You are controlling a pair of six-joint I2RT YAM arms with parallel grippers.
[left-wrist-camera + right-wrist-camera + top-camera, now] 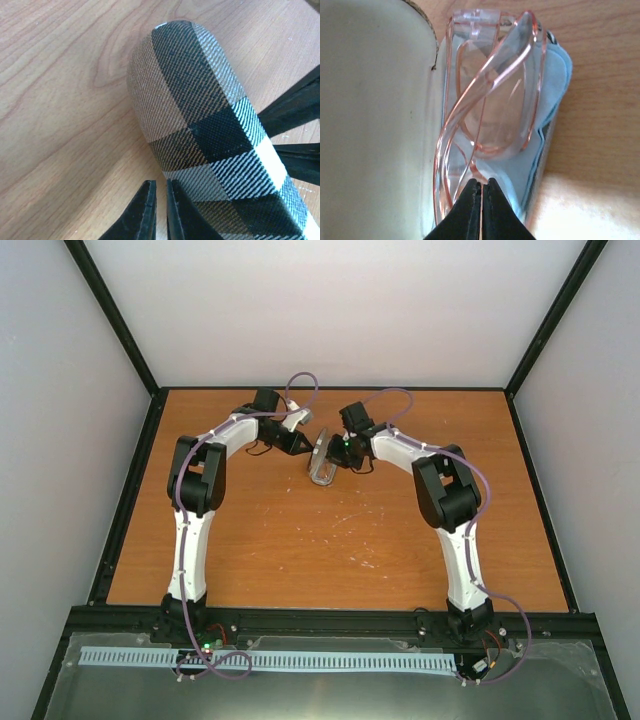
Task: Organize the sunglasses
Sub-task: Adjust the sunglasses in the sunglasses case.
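The sunglasses (492,95), with a thin pink-orange translucent frame, lie folded inside the open case on the light blue cloth (552,85). The case (322,462) sits at the table's middle back, with its cream-lined lid (375,115) raised. My right gripper (482,184) is shut, and its tips are empty, just over the sunglasses. My left gripper (161,186) is shut and empty, just beside the plaid outside of the case (200,115). In the top view the left gripper (297,443) is left of the case and the right gripper (340,455) is right of it.
The orange wooden table (330,540) has a black frame round it and grey walls on three sides. The right gripper's black fingers (295,110) show at the right edge of the left wrist view.
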